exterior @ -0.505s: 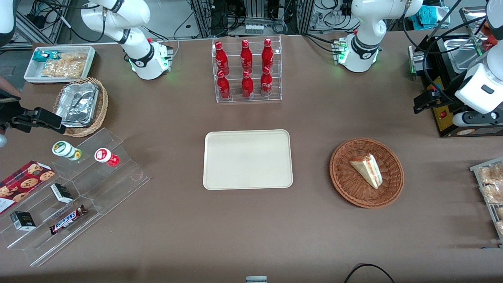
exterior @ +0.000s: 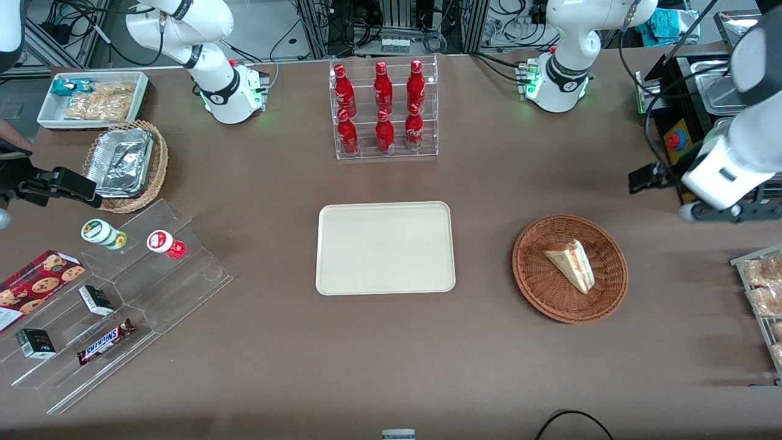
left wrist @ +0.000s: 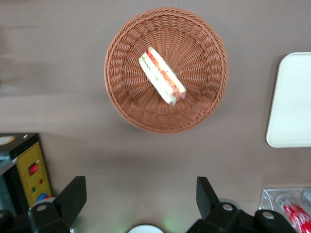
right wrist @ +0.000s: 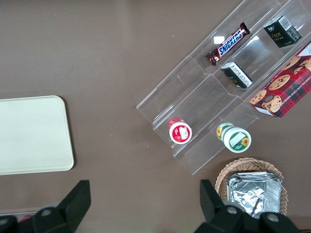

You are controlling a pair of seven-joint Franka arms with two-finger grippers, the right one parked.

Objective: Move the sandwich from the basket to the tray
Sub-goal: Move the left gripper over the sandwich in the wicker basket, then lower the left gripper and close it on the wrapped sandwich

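While the sandwich [exterior: 571,264] lay on its side in the basket [exterior: 537,287], its cut edge with red, orange and green layers faced up, and nothing touched it. In the left wrist view the sandwich [left wrist: 162,75] sat near the middle of the basket [left wrist: 121,92], with the gripper [left wrist: 141,196] raised well above the table and its two fingers [left wrist: 73,191] spread wide apart, holding nothing. From the front, the gripper [exterior: 657,177] hung farther from the camera than the basket and toward the working arm's end of the table, clear of the wicker rim. The tray [exterior: 385,248] lay flat at the table's middle, bare, well apart from the basket toward the parked arm's end. A clear rack of red bottles [exterior: 383,108] stood farther from the camera than the tray
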